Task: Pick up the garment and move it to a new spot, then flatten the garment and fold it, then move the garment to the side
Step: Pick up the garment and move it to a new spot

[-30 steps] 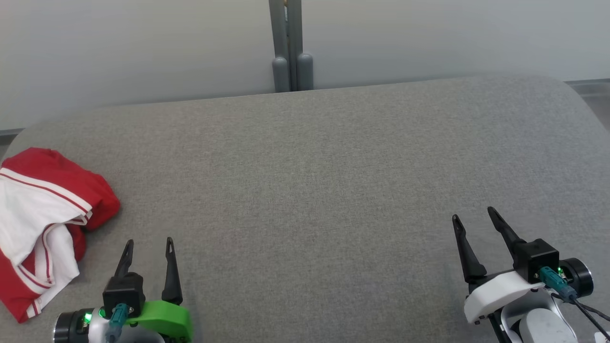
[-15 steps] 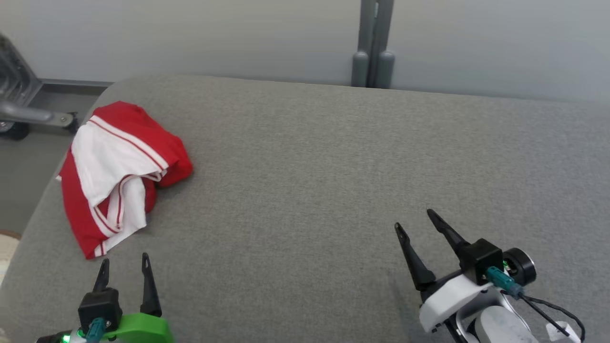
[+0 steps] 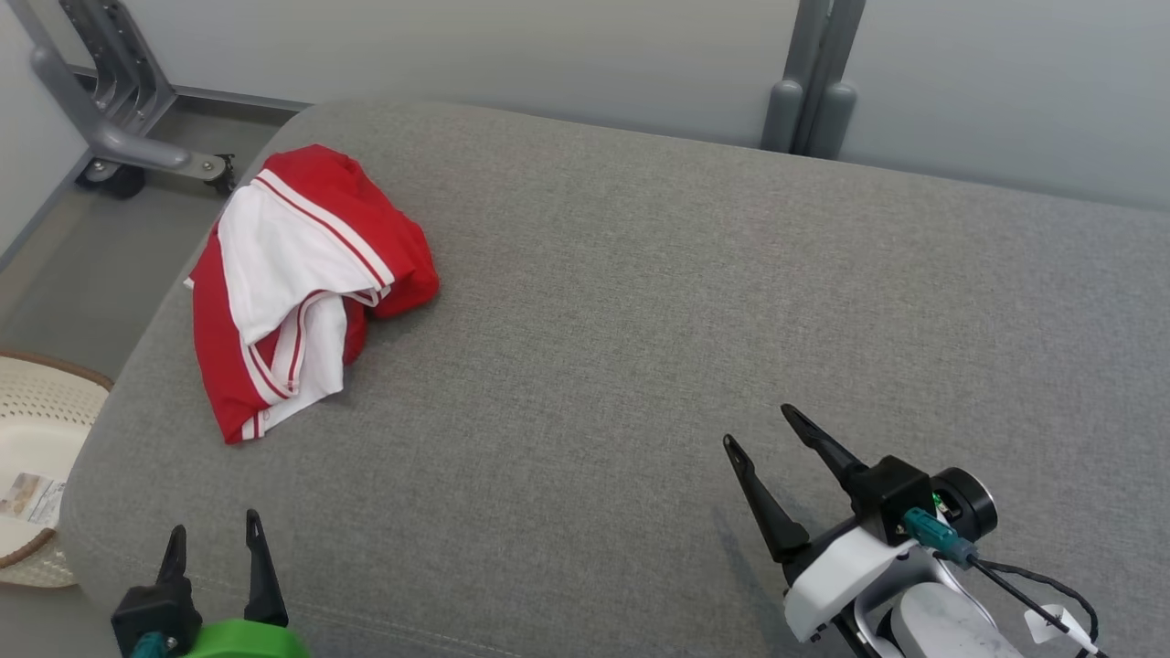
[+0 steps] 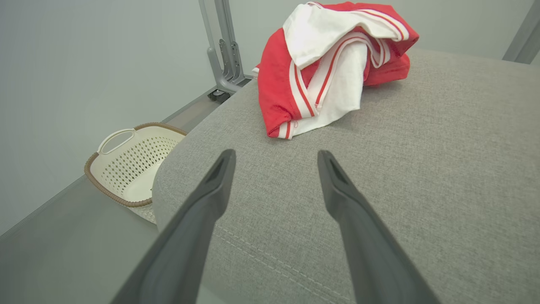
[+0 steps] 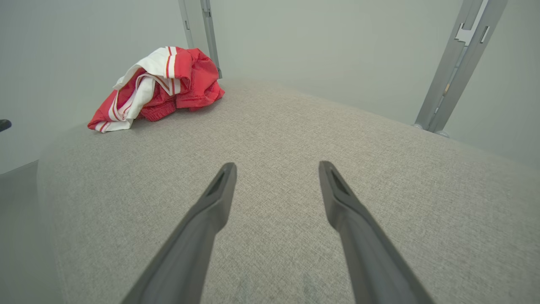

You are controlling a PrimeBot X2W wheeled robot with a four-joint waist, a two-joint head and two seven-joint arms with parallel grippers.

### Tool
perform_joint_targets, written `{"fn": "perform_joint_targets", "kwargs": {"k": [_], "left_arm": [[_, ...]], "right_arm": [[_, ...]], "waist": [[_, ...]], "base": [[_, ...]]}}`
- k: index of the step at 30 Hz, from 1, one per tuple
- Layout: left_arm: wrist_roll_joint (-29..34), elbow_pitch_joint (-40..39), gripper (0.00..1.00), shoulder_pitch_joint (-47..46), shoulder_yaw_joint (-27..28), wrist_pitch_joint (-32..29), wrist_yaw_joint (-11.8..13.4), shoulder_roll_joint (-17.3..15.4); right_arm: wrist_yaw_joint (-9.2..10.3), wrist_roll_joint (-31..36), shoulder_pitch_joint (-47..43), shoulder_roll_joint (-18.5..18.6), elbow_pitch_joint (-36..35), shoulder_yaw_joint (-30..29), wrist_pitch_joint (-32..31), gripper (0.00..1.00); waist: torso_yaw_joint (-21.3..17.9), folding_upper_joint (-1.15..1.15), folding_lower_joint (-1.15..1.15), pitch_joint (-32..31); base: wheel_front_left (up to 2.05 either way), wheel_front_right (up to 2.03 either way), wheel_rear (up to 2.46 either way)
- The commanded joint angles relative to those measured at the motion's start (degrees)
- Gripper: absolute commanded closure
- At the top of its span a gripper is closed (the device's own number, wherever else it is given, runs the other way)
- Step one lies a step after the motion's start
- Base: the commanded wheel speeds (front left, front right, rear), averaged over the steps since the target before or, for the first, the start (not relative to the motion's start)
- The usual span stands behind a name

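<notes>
Since the earlier frames the head camera has swung toward the robot's left, so the whole view has shifted. The garment, a crumpled red piece with white panels and stripes, now sits well inside the head view instead of at its edge, though it seems to lie in the same heap. It rests near the far left corner of the grey padded surface, close to the rounded edge above a pale woven basket on the floor. The step in hand appears to be the reach for the first pick-up. To do it well, the left gripper, the nearer one, would best come forward and down onto a raised fold of the heap. It should pinch a bunched ridge rather than a flat single layer, then carry the cloth inward so nothing slides off toward the basket. The right gripper hovers over bare fabric, well apart from the garment. Both pairs of fingers stand spread wide with nothing between them, and neither touches the cloth; in the left wrist view the garment lies ahead of the open gap.
</notes>
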State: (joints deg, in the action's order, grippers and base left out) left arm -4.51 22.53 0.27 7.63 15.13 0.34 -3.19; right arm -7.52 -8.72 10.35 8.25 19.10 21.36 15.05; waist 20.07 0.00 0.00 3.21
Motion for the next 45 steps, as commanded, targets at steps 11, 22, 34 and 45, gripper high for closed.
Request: {"fn": "perform_joint_targets", "kwargs": {"k": [11, 22, 34, 45], "left_arm": [[-0.7, 6.6, 0.00, -11.2, 3.7, 0.0, -4.5, -2.5], [2.8, 18.5, 0.00, -23.1, 3.1, 0.0, -4.5, -8.9], [3.2, 25.4, 0.00, -26.7, 2.7, 0.0, -2.1, -9.4], [3.8, 26.6, 0.00, -31.4, 1.9, 0.0, -0.5, -10.5]], "right_arm": [[0.06, -0.8, 0.4, 2.7, 0.3, -1.1, 0.2, 0.00], [0.06, -1.9, 0.8, 5.1, 0.2, -0.7, 0.2, 0.00], [0.06, -3.1, -0.3, 6.8, 0.6, -0.6, 0.2, 0.00], [0.06, -2.8, 1.7, 7.3, -0.7, -1.5, 0.2, 0.00]], "waist": [[-5.0, 0.00, 0.00, 4.6], [-7.8, 0.00, 0.00, 8.5], [-8.5, 0.00, 0.00, 8.6], [-9.5, 0.00, 0.00, 13.4]], "base": [[0.00, 0.00, 0.00], [0.00, 0.00, 0.00], [0.00, 0.00, 0.00], [0.00, 0.00, 0.00]]}}
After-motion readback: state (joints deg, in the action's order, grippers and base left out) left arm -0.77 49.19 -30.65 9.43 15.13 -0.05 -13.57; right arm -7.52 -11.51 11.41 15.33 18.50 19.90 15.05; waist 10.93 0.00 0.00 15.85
